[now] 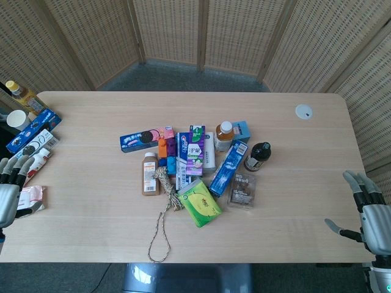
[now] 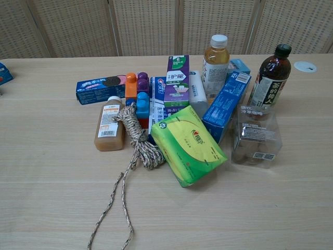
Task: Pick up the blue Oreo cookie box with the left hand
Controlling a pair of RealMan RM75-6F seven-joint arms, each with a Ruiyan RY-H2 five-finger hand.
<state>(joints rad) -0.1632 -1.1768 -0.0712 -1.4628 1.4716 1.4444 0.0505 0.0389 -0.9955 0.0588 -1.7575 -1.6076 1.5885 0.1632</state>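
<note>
A long blue Oreo box lies at the left end of the central pile, also seen in the chest view. A second blue Oreo box lies near the table's far left edge, with a white cookie box beside it. My left hand hovers at the left edge, fingers spread and holding nothing, well left of the central box and just in front of the left-edge boxes. It partly covers a pink packet. My right hand is over the right edge, fingers spread and holding nothing. Neither hand shows in the chest view.
The central pile holds a juice bottle, a coiled rope, a green tissue pack, toothpaste boxes, a tea bottle and a clear box. A paper cup stands far left. A white cap lies at the back right.
</note>
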